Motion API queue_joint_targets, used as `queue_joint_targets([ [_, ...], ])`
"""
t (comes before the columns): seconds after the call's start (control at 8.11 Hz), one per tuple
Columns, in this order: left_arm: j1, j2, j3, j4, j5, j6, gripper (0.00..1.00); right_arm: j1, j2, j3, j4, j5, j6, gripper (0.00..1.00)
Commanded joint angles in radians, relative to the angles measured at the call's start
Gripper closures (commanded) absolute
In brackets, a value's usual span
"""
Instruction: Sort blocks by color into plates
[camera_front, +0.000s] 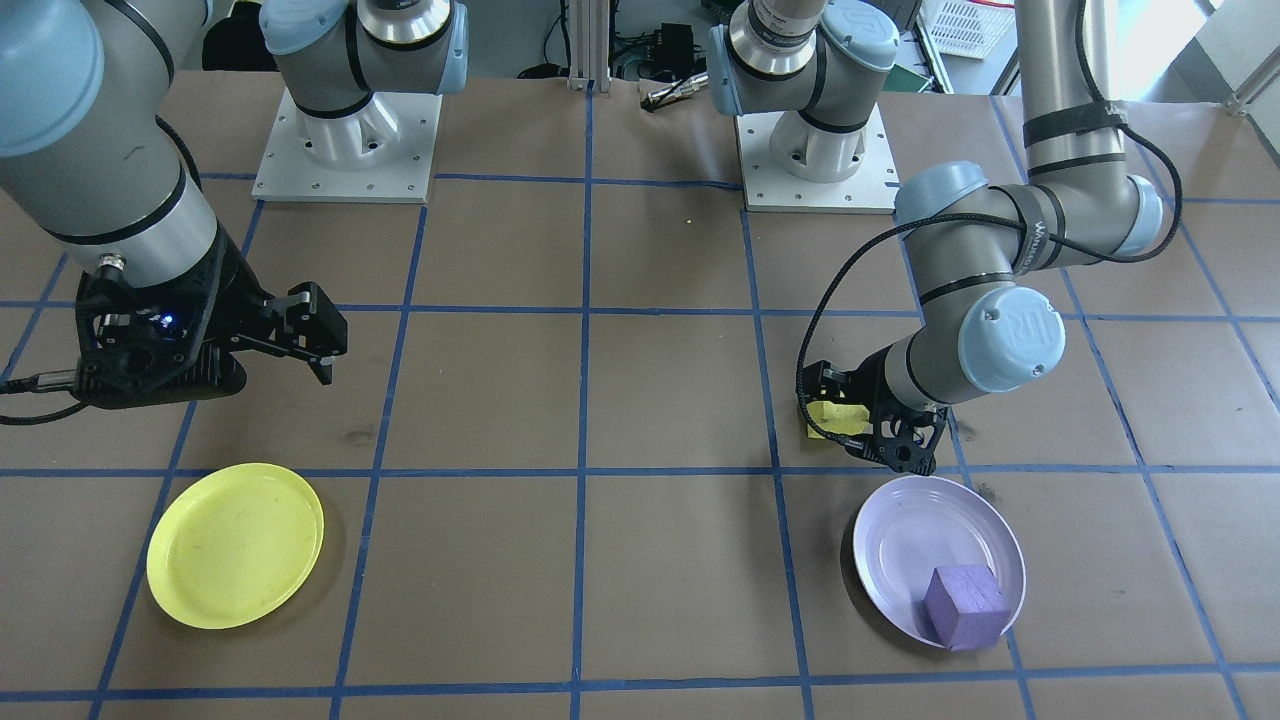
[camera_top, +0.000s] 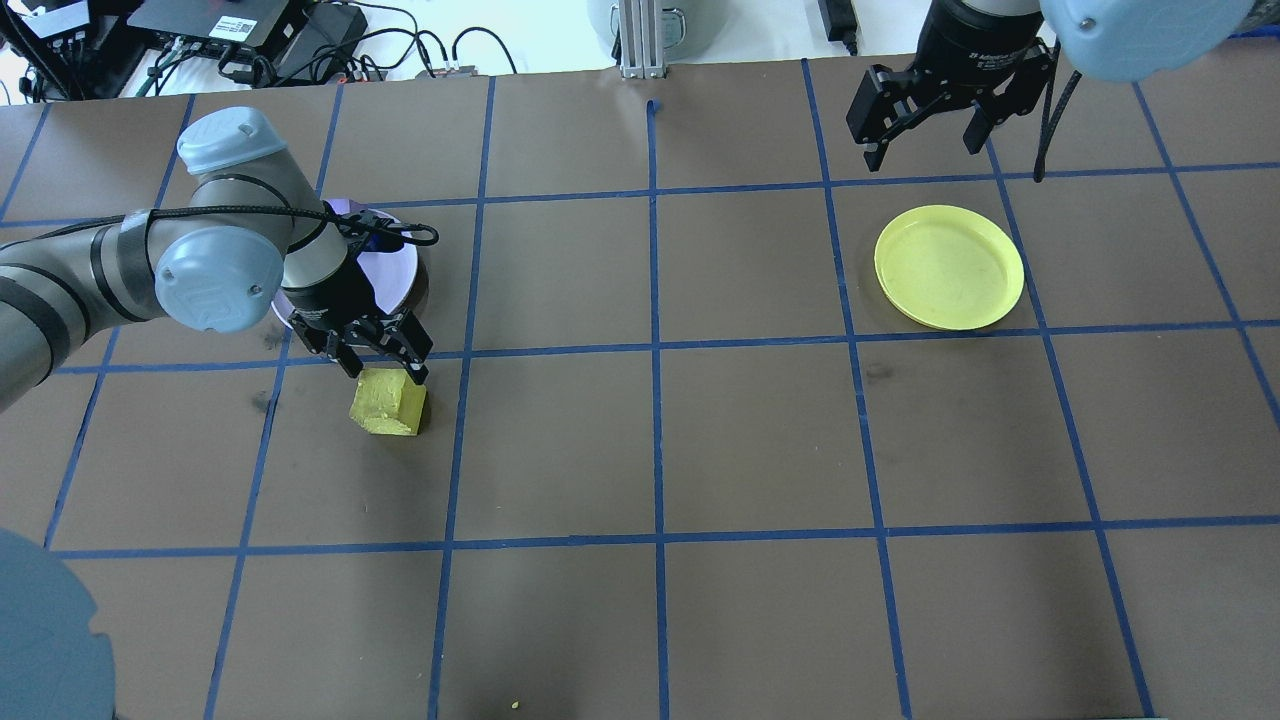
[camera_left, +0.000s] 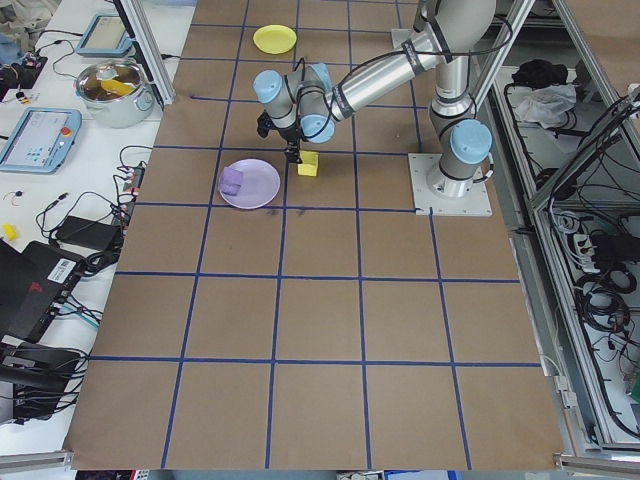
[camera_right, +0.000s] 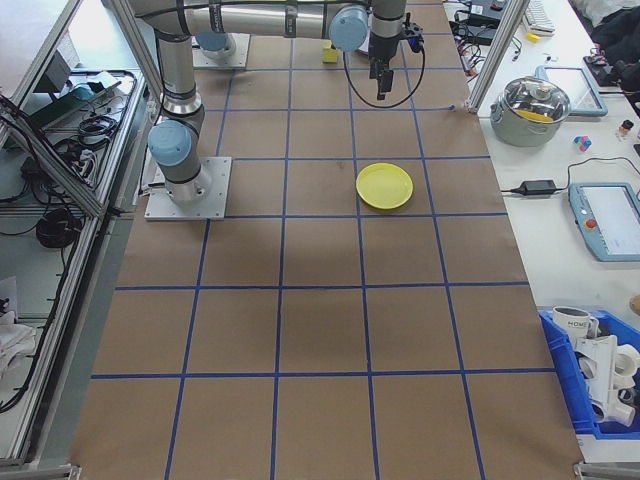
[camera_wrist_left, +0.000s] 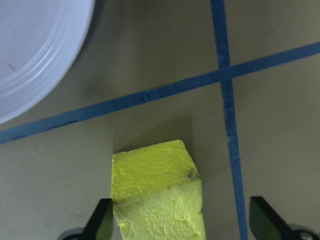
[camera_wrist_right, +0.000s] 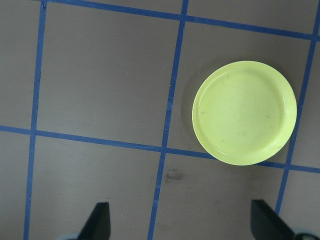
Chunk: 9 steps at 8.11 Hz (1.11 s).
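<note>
The yellow block (camera_top: 388, 402) rests on the table just short of the lavender plate (camera_front: 900, 535). My left gripper (camera_top: 387, 375) is lowered over it and open; in the left wrist view the block (camera_wrist_left: 157, 195) lies between the fingertips (camera_wrist_left: 102, 221), close against the left-hand one and well away from the other. The purple block (camera_front: 963, 605) sits inside the lavender plate near its rim. Nothing lies on the yellow plate (camera_top: 948, 266) on the other side of the table. Above the table beyond that plate, my right gripper (camera_top: 925, 135) hangs open and holds nothing.
Both arm bases (camera_front: 345, 130) (camera_front: 815, 150) are bolted at the robot's edge of the brown, blue-taped table. My left forearm (camera_top: 120, 270) covers much of the lavender plate from above. A yellow crumb (camera_top: 513, 705) lies near the table's near edge.
</note>
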<state>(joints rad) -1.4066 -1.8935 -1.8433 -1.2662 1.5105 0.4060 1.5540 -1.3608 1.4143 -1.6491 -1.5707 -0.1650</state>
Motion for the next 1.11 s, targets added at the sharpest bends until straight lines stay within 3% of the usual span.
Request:
queue_joint_targets([
  [0.0, 0.000, -0.004, 0.000, 0.004, 0.005, 0.042, 0.00, 0.000, 0.000, 0.000, 0.000, 0.003, -0.001, 0.00],
  [0.25, 0.002, -0.004, 0.004, 0.005, 0.045, 0.043, 0.00, 0.000, 0.000, 0.000, 0.000, 0.003, 0.001, 0.00],
  [0.99, 0.008, -0.036, -0.057, 0.051, 0.039, 0.034, 0.00, 0.000, 0.000, 0.014, -0.003, 0.003, 0.001, 0.00],
])
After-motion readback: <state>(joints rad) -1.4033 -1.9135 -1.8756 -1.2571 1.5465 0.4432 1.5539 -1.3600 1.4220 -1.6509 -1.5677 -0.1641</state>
